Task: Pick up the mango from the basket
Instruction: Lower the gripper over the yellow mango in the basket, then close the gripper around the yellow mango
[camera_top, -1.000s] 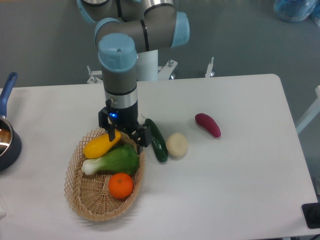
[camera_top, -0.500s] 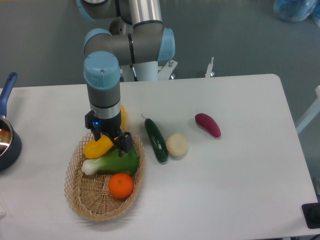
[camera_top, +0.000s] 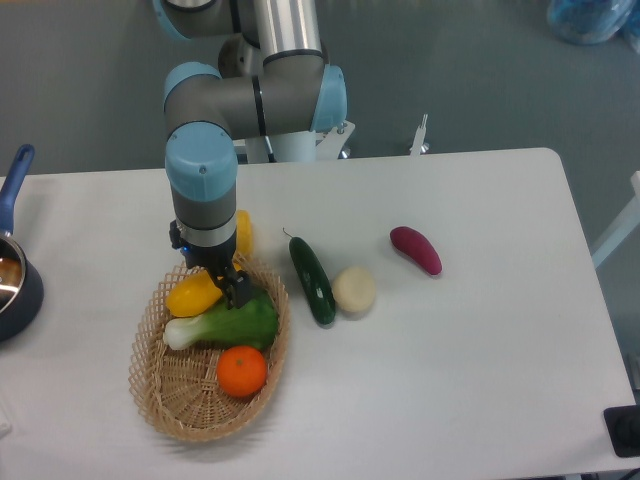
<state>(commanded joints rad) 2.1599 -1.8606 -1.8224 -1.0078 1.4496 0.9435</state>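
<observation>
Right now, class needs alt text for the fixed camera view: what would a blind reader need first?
A robot gripper reaches down onto the mango in a wicker basket, beside bok choy and an orange.

The basket (camera_top: 160, 400) is light tan woven wicker, rough and open-weave. The mango (camera_top: 193, 294) looks smooth and glossy, like moulded plastic. The counter (camera_top: 480, 340) is a matt white surface. The cucumber (camera_top: 313, 280) has a shiny dark green skin.
</observation>
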